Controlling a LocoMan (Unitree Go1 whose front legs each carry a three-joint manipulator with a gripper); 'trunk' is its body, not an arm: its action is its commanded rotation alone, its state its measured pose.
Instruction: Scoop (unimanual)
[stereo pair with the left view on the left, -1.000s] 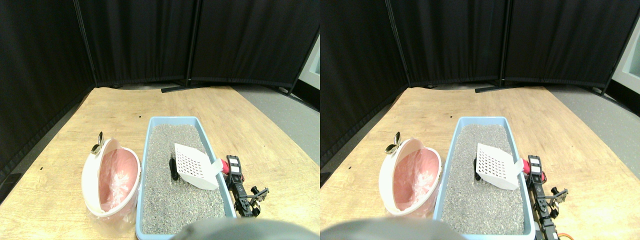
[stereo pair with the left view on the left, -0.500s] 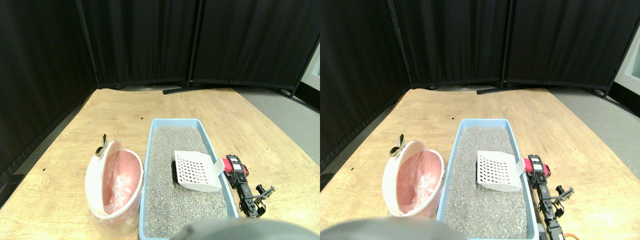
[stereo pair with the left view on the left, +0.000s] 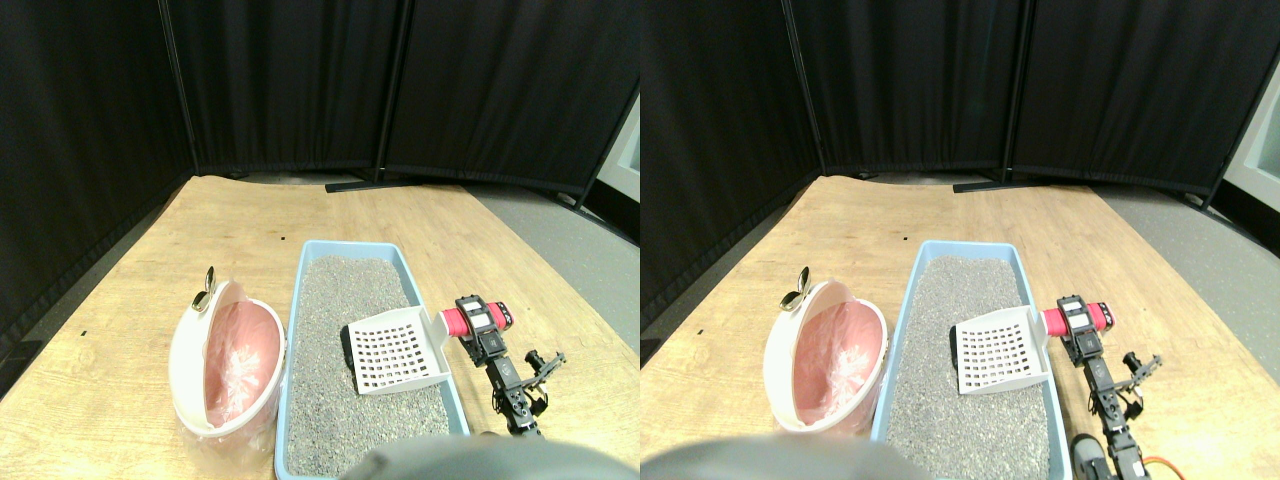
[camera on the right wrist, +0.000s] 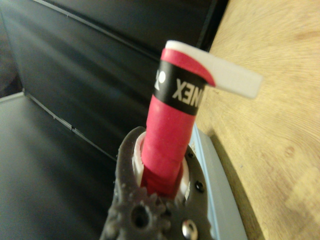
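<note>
right gripper (stereo pair with the left view on the left: 480, 322) clamped on red-wrapped handle (camera on the right wrist: 172, 132) just outside the litter tray (stereo pair with the left view on the left: 296, 340) wall. slotted scoop (stereo pair with the left view on the left: 397, 348) mid-tray on the litter, dark clump (stereo pair with the left view on the left: 346, 345) touching its far edge. drive low under clump, then lift level toward pink bin (stereo pair with the left view on the left: 225, 360) beside tray.

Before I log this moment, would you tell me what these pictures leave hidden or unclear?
- Dark lump in the litter: stereo view, mostly hidden behind the white scoop.
- Blue litter tray: its near end is cut off by the bottom edge.
- Scoop head: not clear in the wrist view; only the red handle and a white part at its far end show.
</note>
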